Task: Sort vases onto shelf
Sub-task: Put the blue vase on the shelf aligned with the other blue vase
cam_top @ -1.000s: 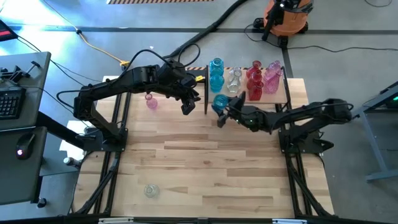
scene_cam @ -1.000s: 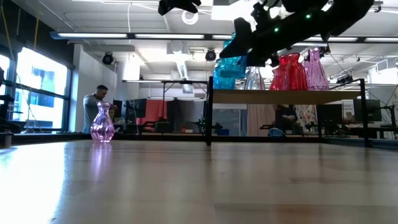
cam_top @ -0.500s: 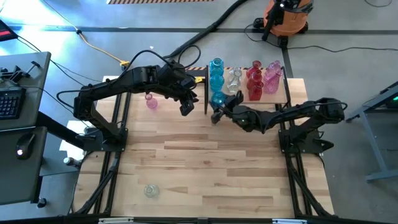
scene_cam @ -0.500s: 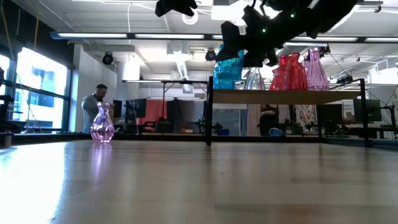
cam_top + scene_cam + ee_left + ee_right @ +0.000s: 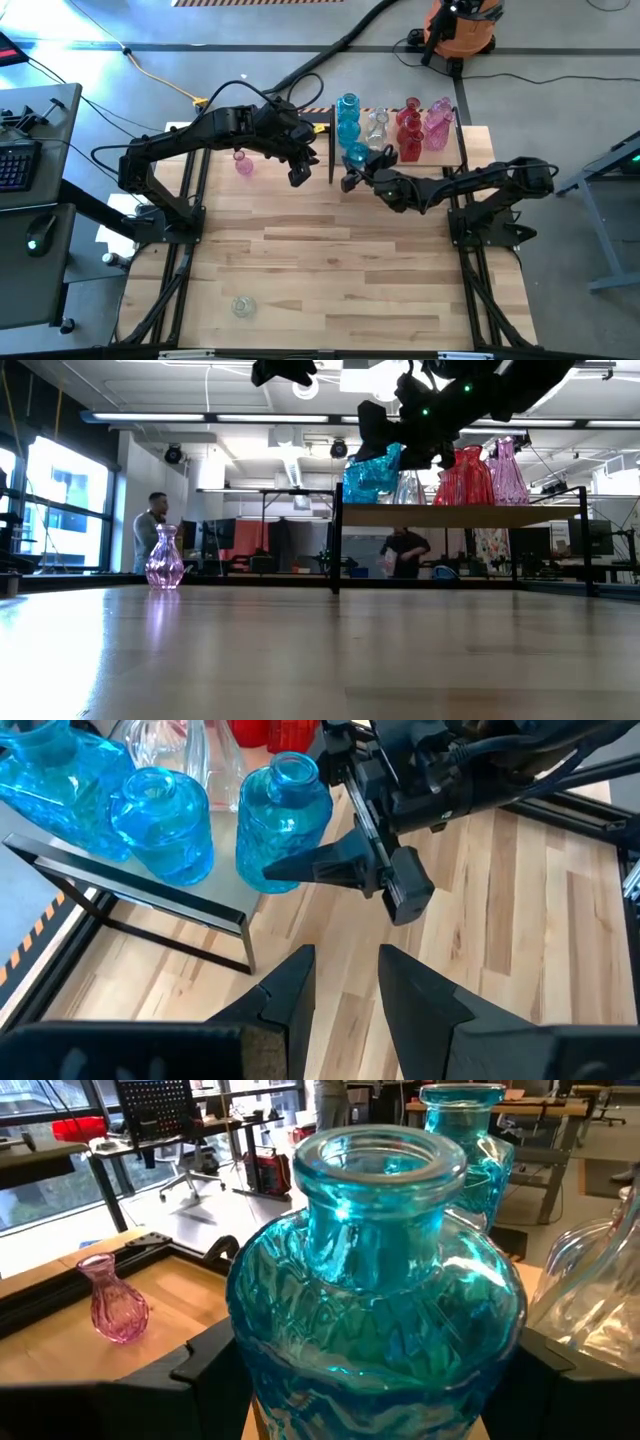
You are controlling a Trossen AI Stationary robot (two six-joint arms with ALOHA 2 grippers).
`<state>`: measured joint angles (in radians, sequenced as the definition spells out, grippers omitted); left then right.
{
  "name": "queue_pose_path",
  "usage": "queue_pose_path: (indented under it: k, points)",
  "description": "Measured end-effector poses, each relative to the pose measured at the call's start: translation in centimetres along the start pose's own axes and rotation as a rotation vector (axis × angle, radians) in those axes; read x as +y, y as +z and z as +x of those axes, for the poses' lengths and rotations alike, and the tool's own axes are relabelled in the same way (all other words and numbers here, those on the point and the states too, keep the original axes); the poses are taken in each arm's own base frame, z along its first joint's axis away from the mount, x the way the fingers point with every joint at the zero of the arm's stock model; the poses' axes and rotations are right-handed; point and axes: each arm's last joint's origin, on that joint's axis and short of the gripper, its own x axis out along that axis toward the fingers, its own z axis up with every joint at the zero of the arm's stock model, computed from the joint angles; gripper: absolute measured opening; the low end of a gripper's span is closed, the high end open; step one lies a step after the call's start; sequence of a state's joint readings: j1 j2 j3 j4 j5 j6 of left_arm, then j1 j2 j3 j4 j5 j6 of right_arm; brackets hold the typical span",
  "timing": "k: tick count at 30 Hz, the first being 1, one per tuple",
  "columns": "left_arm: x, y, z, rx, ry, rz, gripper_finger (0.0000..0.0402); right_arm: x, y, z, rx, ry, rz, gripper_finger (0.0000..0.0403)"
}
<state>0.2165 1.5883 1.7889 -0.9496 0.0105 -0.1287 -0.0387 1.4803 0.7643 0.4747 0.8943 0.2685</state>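
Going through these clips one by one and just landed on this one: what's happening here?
The right gripper holds a blue vase at the front edge of the shelf, beside the other blue vases, with clear, red and pink ones further along. The left gripper hangs open just left of the shelf, holding nothing. A pink vase stands on the table to the left, and a clear vase sits near the front corner.

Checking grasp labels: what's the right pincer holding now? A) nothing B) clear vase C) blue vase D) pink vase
C: the right pincer is clamped on the blue vase at the edge of the shelf; the right wrist view shows that vase between its fingers.
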Motion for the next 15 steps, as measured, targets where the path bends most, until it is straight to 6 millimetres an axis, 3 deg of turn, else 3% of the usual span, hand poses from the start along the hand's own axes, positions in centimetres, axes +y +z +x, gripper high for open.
queue_pose_path:
  k: [15]
  points:
    - [-0.05,0.05,0.00,-0.006,-0.002,0.001,0.0104,-0.02,-0.17,0.48,0.005,0.027,-0.017,0.0271]
